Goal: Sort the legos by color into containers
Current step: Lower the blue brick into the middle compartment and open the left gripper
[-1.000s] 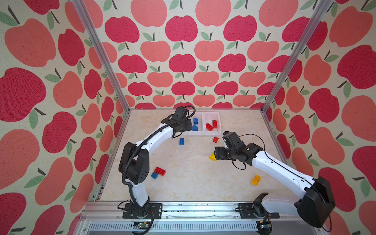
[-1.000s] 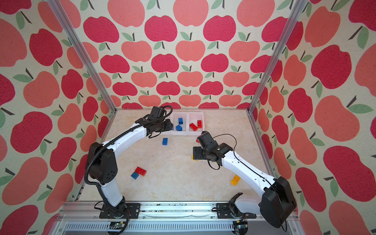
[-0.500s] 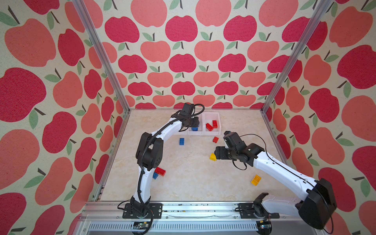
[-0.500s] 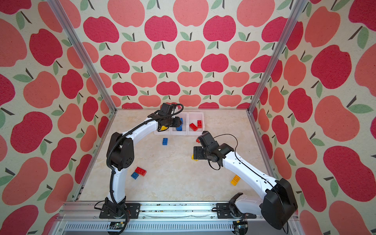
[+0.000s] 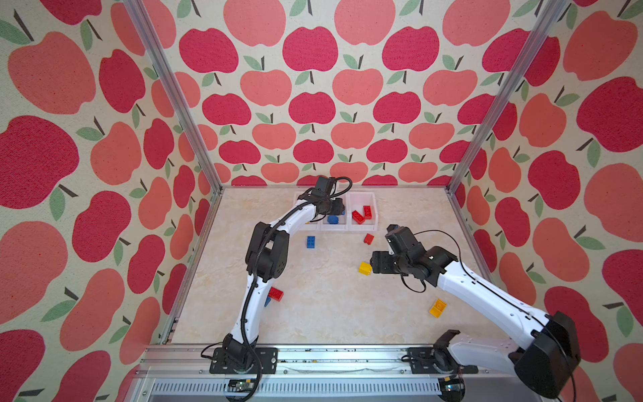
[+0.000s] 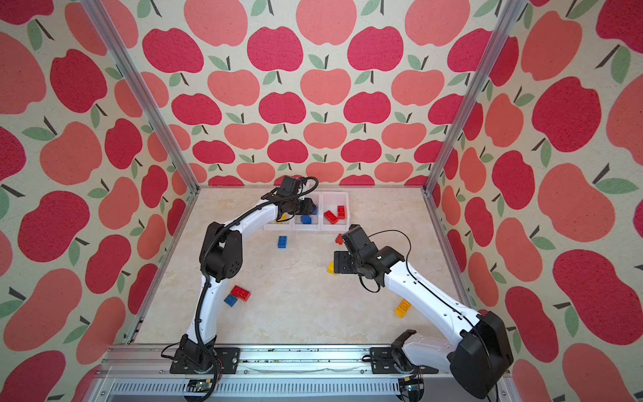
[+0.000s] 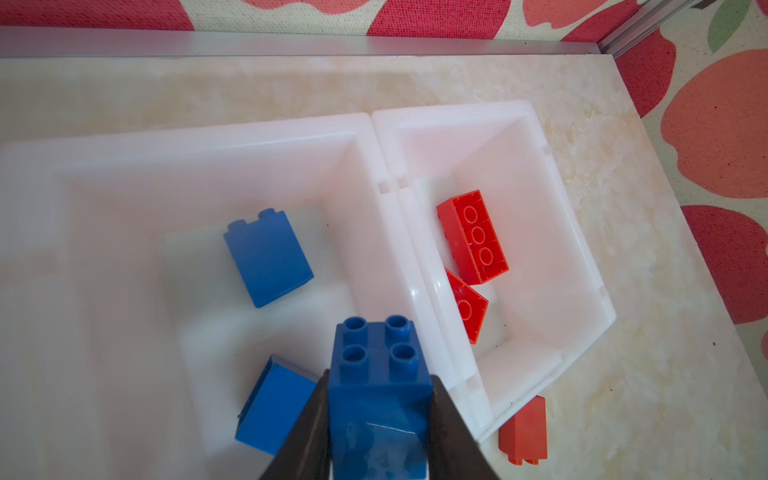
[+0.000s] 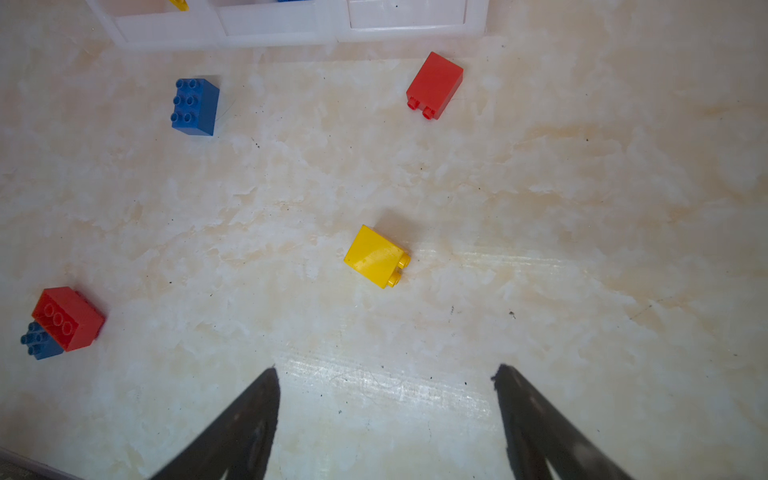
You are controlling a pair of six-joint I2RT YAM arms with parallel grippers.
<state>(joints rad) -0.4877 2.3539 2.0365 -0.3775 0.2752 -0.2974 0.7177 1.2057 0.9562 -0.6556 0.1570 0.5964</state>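
Legos (image 5: 310, 242), chunky studded plastic bricks in red, blue and yellow, are partly sorted. In both top views, three joined white translucent plastic containers (image 5: 363, 227) sit at the far edge of the tabletop (image 5: 330, 313). The left end effector (image 5: 336, 209) hangs over the middle one, and the right end effector (image 5: 379, 262) is just beside a yellow square brick (image 5: 365, 268) near the centre.

Left wrist view: the jaws clamp a blue square brick (image 7: 376, 353) above the bin holding two blue bricks (image 7: 268, 257), so the colour matches for a release.

Right wrist view: the jaws are spread wide and empty, aimed at the yellow square brick (image 8: 376, 255). It lies on its side and is probably the next pick.
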